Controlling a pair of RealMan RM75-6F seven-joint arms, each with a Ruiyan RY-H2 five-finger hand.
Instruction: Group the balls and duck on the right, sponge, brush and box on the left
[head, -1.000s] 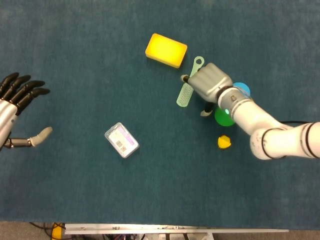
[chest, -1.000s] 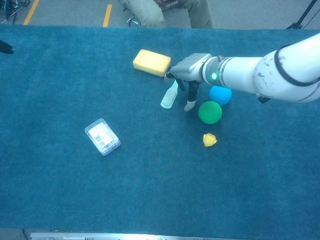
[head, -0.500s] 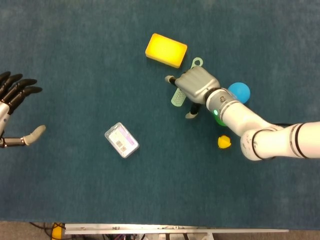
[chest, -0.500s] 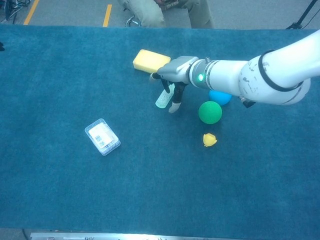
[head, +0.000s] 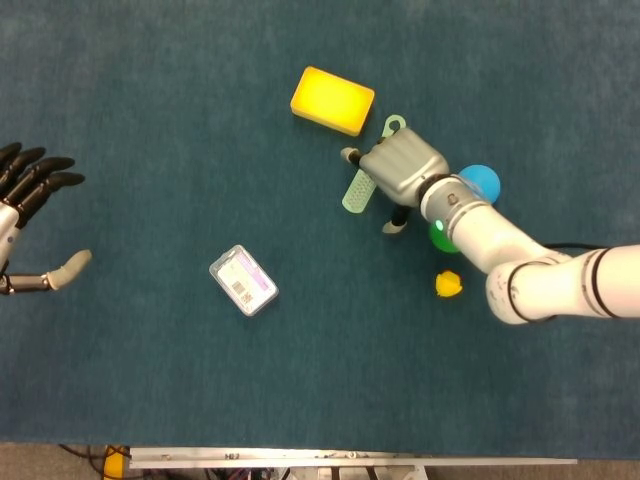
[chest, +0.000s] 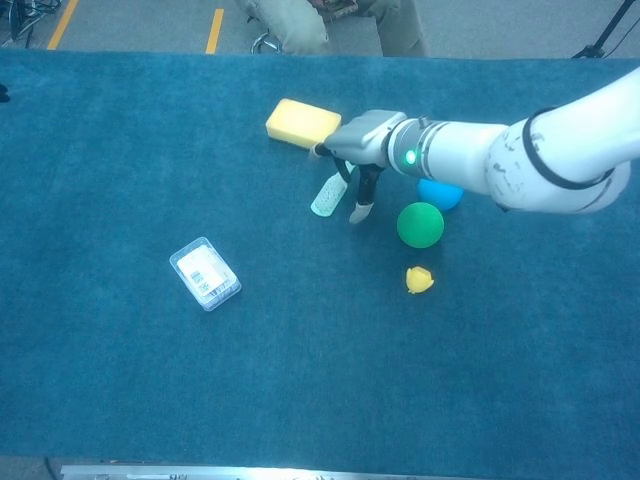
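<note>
The pale green brush (head: 357, 190) (chest: 328, 195) lies on the blue cloth just below the yellow sponge (head: 333, 100) (chest: 303, 123). My right hand (head: 400, 168) (chest: 362, 140) sits over the brush's handle, fingers curled down on it and thumb pointing down beside it. Whether it grips the handle is hidden. Behind its wrist are the blue ball (head: 482, 182) (chest: 440, 195) and the green ball (head: 440, 237) (chest: 420, 224), the green one partly covered in the head view. The small yellow duck (head: 449, 284) (chest: 419, 279) lies below them. My left hand (head: 30, 215) hovers at the far left, fingers spread and holding nothing.
The clear plastic box (head: 243, 280) (chest: 205, 273) lies by itself left of centre. The table's front edge (head: 350, 458) runs along the bottom of the head view. Floor with yellow tape lies beyond the far edge (chest: 120, 52).
My right hand swept left over the brush, swinging the brush head left, then drew back a little to the right. The left hand drifted slightly outward.
</note>
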